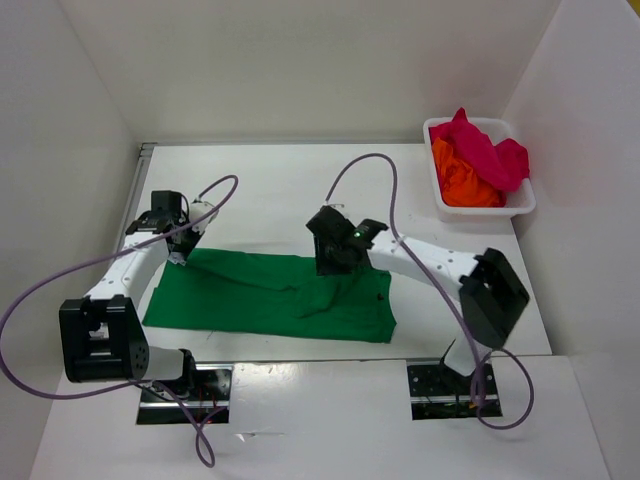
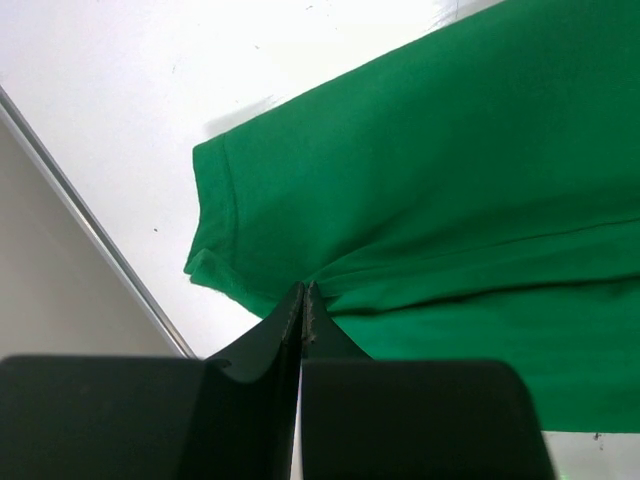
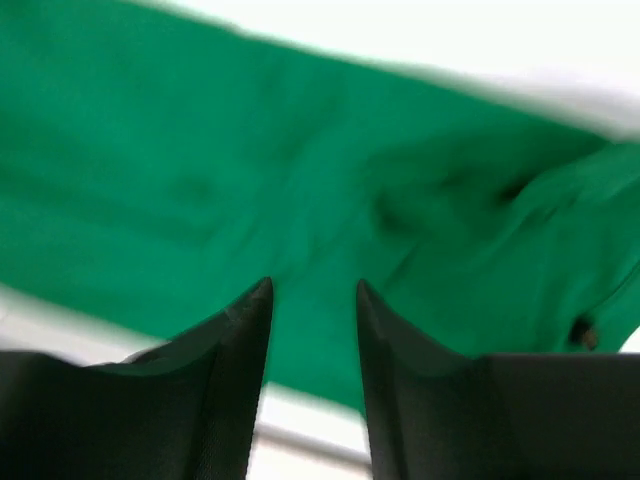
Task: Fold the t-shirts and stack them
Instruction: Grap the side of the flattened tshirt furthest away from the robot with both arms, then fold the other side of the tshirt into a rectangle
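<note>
Top view: green t-shirt (image 1: 270, 295) was laid out flat on the table (image 1: 300, 180), just toward 6 o'clock of centre, long axis running 9 to 3 o'clock. The 3 o'clock end was rumpled, w/ a raised fold near the middle.

L gripper (image 1: 180, 256) was found at the shirt's 10 o'clock corner. Wrist view: L gripper (image 2: 303, 295) jaws were closed tight, no gap seen btwn the tips. The tips were set on the edge of the green t-shirt (image 2: 450, 180), just beside its hemmed corner, and creases in the cloth were seen converging on the tips, so the cloth appeared pinched. Bare table (image 2: 150, 80) was seen toward 11 o'clock of that corner.

R gripper (image 1: 332, 262) was placed over the shirt's 12 o'clock edge, nearer the 3 o'clock end. Wrist view (blurred): R gripper (image 3: 312, 290) jaws were parted partway, fingers (image 3: 245, 330) apart w/ nothing held btwn them. Green t-shirt (image 3: 200, 150) filled the view beyond the tips; contact w/ the cloth could not be judged.

White basket (image 1: 522, 205) was noted at the table's 2 o'clock corner, well apart from both arms. The orange t-shirt (image 1: 465, 182) was bunched inside it, w/ the magenta-red t-shirt (image 1: 488, 152) heaped on top and spilling over the rim.
</note>
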Available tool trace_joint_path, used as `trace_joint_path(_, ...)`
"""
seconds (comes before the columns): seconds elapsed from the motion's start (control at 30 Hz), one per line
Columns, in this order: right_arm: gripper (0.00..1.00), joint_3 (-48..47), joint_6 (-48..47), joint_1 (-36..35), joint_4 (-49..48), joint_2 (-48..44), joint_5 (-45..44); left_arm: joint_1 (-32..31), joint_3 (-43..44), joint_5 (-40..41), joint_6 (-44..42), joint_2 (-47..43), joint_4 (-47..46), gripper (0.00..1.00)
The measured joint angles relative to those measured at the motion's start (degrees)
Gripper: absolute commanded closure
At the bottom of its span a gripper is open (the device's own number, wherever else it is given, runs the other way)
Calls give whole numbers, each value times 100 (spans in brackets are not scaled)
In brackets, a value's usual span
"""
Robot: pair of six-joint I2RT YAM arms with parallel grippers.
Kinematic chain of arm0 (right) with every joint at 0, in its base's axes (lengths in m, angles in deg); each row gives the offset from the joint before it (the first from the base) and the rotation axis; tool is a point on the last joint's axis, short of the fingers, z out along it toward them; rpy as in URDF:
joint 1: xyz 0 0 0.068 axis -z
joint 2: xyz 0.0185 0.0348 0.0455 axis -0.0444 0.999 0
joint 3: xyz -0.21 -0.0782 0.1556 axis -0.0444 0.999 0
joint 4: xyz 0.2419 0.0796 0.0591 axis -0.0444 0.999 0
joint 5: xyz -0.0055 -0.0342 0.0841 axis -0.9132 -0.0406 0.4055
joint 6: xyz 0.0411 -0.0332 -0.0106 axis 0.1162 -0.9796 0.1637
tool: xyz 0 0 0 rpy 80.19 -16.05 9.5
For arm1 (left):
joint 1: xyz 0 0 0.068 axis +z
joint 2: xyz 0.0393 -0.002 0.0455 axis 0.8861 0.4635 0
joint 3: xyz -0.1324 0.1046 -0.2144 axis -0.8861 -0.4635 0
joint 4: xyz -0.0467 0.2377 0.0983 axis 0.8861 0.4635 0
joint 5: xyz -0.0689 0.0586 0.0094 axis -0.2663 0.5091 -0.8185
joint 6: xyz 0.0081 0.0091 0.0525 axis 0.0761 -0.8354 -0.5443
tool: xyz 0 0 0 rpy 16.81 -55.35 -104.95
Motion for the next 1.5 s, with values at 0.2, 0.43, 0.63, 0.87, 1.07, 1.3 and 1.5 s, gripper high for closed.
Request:
trace_joint_path(0.2, 46, -789, 155, 275, 313, 1449, -627, 0, -11, -15, 22, -66, 4, 100)
trace_joint_path(0.43, 54, -767, 168, 275, 568, 1757, -656, 0, -37, -22, 50, -68, 4, 100)
trace_joint_path(0.63, 91, -739, 232, 275, 573, 1757, -605, 0, -50, -22, 140, -68, 7, 100)
trace_joint_path(0.87, 100, -704, 293, 326, 623, 1561, -754, 0, -39, -17, 149, -59, 2, 100)
trace_joint_path(1.07, 100, -1316, -190, 1191, 586, 1388, -732, 0, 756, -28, 151, 743, -72, 100)
trace_joint_path(1.3, 100, -1847, -667, 2216, 304, 1069, -848, 0, 1753, -83, 177, 1578, -555, 100)
trace_joint_path(1.5, 100, -1255, -686, 2083, 219, 79, -745, 0, 1753, -52, 190, 1565, -765, 100)
